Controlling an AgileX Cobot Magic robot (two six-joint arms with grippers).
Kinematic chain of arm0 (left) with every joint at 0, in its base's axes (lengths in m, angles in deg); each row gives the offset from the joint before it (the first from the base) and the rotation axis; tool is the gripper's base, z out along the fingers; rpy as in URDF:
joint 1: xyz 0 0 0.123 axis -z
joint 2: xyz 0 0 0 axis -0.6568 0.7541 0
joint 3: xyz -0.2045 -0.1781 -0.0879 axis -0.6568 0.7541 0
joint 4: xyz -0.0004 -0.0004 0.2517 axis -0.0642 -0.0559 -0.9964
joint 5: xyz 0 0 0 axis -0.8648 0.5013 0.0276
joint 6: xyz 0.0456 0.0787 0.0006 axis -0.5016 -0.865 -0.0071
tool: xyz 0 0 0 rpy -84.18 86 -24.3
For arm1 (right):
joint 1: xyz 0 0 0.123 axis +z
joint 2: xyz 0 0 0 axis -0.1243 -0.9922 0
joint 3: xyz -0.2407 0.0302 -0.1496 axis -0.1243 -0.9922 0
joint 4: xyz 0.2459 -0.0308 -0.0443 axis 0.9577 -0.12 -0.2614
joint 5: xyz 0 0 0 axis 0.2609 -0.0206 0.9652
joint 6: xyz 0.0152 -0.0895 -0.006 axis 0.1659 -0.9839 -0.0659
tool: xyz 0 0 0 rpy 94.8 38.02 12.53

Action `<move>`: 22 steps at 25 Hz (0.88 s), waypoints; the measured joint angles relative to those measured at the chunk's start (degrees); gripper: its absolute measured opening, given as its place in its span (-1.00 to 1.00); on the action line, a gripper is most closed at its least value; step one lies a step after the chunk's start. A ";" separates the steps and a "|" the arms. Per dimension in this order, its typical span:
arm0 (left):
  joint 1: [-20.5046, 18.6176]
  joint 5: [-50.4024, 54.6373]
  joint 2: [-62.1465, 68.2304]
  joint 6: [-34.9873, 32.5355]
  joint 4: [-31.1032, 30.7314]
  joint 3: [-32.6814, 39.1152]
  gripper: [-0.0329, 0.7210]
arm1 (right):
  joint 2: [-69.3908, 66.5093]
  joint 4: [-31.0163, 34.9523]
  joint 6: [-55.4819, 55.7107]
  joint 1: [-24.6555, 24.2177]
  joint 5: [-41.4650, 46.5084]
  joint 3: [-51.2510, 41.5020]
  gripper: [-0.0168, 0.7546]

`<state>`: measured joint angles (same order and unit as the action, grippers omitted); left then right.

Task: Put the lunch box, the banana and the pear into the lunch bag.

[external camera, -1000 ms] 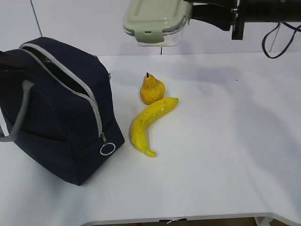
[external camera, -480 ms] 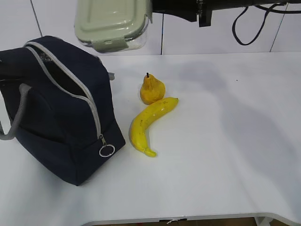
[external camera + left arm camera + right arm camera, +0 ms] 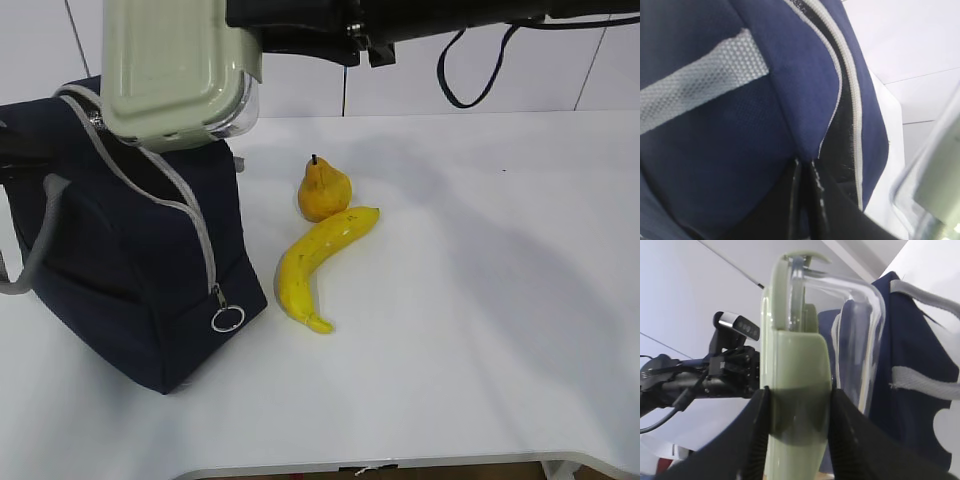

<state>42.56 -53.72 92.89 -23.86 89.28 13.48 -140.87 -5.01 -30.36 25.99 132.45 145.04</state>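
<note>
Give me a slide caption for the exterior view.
Right gripper carries the lunch box over the open lunch bag; pear and banana wait.

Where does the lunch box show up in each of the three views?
Exterior view: lunch box at upper left, tilted, above the lunch bag.
Left wrist view: its pale green lid and clear edge at the right border, blurred.
Right wrist view: centre, edge-on, clamped by the right gripper.
Shared landmark: the bag's grey zipper.

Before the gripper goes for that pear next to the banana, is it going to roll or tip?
The pear stands upright on a squat, bulbous base, so it probably tips rather than rolls. The banana tip touches or nearly touches it, so a nudge may shift both.
</note>
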 joint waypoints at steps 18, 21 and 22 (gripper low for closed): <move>0.00 2.62 0.22 -0.04 1.82 0.00 -0.95 | -0.57 -6.82 -13.23 7.54 -16.95 0.00 -0.24; 0.00 3.32 0.22 -0.04 1.82 0.00 -0.95 | -1.39 -8.92 -13.74 7.57 -16.46 0.00 -0.24; 0.00 3.65 0.22 -0.04 1.82 0.00 -0.95 | -1.64 -9.42 -13.96 7.67 -16.22 0.00 -0.24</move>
<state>42.56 -50.07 93.11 -23.90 91.10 13.48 -142.51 -14.43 -44.32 33.66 116.23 145.04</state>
